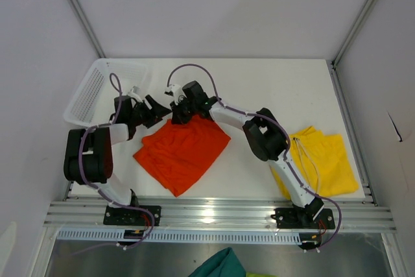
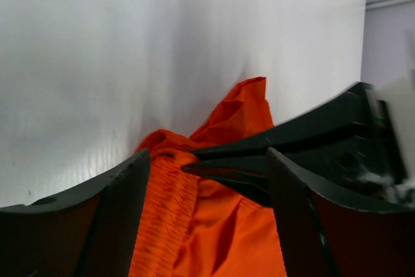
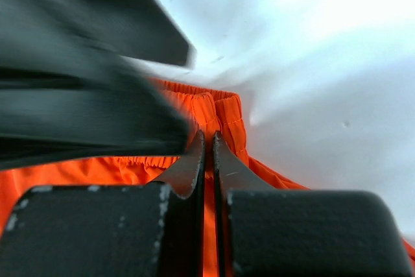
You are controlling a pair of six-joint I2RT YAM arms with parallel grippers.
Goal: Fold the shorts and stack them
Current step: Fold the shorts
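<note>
The right gripper (image 3: 209, 137) has its 2 fingers pressed flat together at the far edge of the orange-red shorts (image 1: 181, 150), with what looks like a thin fold of the elastic waistband (image 2: 170, 205) nipped between the tips. Just beside it, the left gripper (image 2: 207, 155) stands spread wide, holding nothing. Its 2 fingers straddle the same stretch of waistband, and the right gripper's closed fingers poke into the gap from the side.

The orange-red pair lies as a skewed, partly folded slab near the middle of the table (image 1: 272, 89), its far edge bunched up under the grippers. The fabric looks thin, light and limp. It should drape and slide rather than hold a crease, and a pinch on a single layer would likely drag only that layer. The gathered waistband (thicker, ribbed) looks like the surest place to grip, 1 gripper toward each end.

Farther out, the yellow shorts (image 1: 327, 160) lie well apart on the right side, partly under the right arm. A white basket (image 1: 91, 92) sits at the far left corner, and a teal cloth (image 1: 217, 265) lies off the table's near edge.
</note>
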